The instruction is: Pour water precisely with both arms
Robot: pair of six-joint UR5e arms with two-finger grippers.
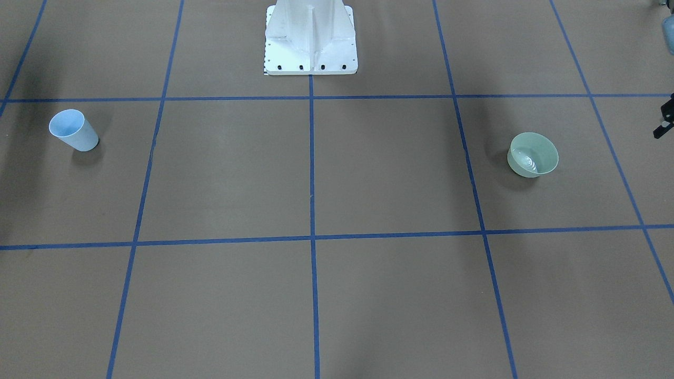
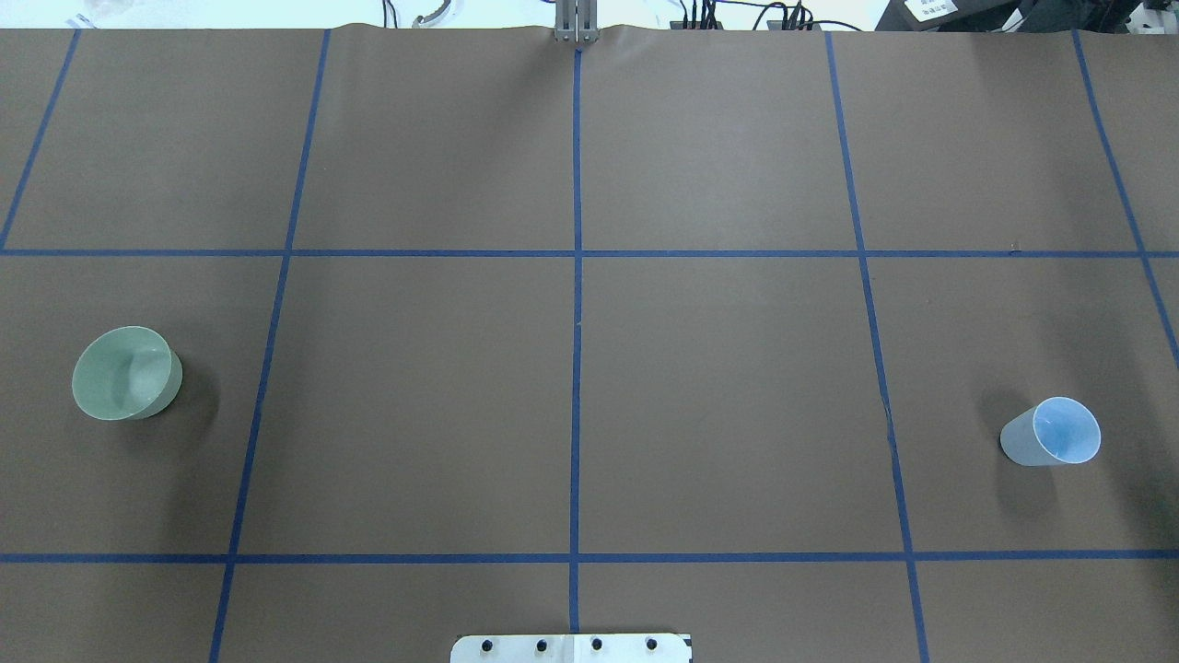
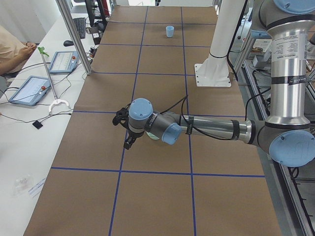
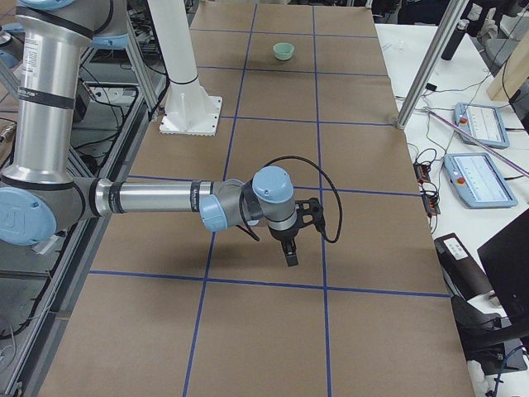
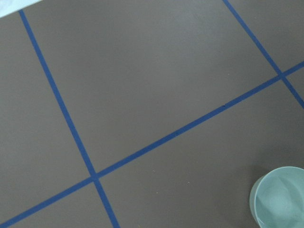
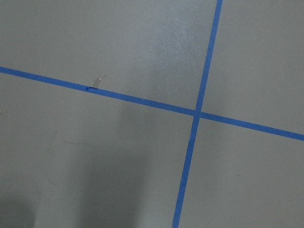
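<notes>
Arms (image 3: 211, 129) silver-grey, tubular, blue joint caps (image 3: 141, 109)

A white bolted pedestal (image 1: 310, 39) stands at the far edge of the brown counter (image 1: 226, 173), which blue tape lines (image 1: 312, 158) divide into squares. A tablet (image 3: 29, 90) lies on a white side table (image 3: 29, 147), near a person's arm (image 3: 12, 51).

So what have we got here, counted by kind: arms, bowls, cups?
Robot arms: 2, left arm and right arm
Bowls: 1, green bowl
Cups: 1, light blue cup
Total: 4
</notes>
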